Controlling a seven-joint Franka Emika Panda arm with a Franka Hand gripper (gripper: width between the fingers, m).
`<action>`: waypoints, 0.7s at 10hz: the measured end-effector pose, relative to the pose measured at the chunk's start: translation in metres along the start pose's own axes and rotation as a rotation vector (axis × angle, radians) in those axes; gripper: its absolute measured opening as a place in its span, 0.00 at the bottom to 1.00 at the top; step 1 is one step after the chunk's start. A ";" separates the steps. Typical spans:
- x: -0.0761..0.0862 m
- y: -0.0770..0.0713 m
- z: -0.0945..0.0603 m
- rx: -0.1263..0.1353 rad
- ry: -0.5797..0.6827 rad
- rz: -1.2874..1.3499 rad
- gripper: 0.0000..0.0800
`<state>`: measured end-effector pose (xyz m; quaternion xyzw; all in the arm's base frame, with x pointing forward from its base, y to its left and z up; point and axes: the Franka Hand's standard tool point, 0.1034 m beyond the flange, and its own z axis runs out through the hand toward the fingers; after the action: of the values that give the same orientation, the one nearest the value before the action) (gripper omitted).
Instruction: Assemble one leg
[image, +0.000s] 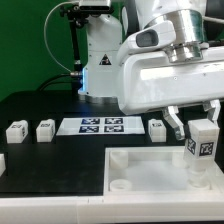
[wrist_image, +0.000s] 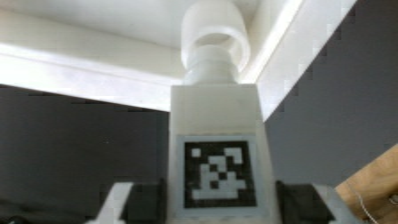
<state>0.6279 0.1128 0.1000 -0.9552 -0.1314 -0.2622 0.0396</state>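
Grips the leg (image: 201, 141) by its sides in the closed gripper (image: 199, 128), upright over the tabletop's (image: 140, 165) near corner on the exterior view's right. Hard to tell whether touching the tabletop or just above it. Shows cropped fingers (wrist_image: 121, 203) and much of the blurred leg in the wrist view.

Leg (image: 202, 142) upright between the jaws, seemingly just above the white tray piece (image: 150, 172)

Bright, even light fills the exterior view; the glossy white robot arm housing (image: 165, 75) glares nearly blank against the matte black table (image: 40, 105). The wrist view is soft and blurred; the small white chunky plastic leg (wrist_image: 219, 115) shows a smeared tag.
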 end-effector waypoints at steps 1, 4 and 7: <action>-0.003 -0.001 0.003 0.002 -0.005 0.000 0.37; -0.005 -0.003 0.007 0.002 0.003 0.000 0.37; -0.010 -0.003 0.014 0.003 0.002 0.002 0.37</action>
<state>0.6261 0.1158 0.0829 -0.9550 -0.1309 -0.2629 0.0415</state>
